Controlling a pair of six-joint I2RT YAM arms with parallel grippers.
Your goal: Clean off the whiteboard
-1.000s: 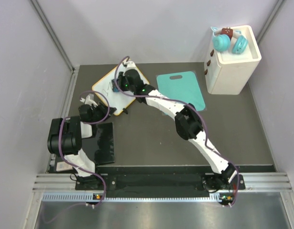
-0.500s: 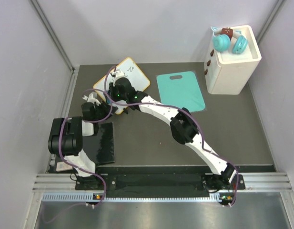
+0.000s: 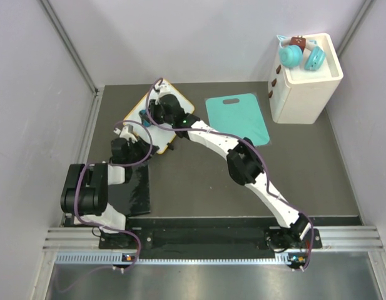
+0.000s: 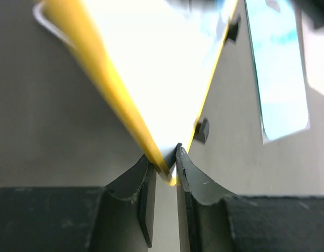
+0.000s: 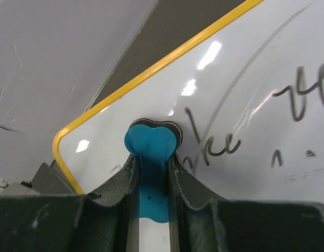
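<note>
The whiteboard (image 3: 133, 119), white with an orange-yellow frame, lies at the back left of the table, largely under my right arm. My left gripper (image 3: 141, 147) is shut on its near corner; in the left wrist view (image 4: 169, 164) the frame's corner sits between the jaws, with the board (image 4: 162, 63) stretching away. My right gripper (image 3: 149, 114) is shut on a blue eraser (image 5: 151, 143) and presses its felt face on the board (image 5: 246, 100). Black handwriting (image 5: 214, 146) lies just right of the eraser and further right.
A teal cutting board (image 3: 238, 117) lies right of the whiteboard and also shows in the left wrist view (image 4: 282, 68). A white box (image 3: 304, 84) with teal headphones on top stands at the back right. A black mat (image 3: 131, 190) lies by the left arm's base.
My right gripper swept the eraser from the board's middle toward its near-left side, then back toward the far-left part. The left gripper has kept hold of the corner and the board shifted slightly.
</note>
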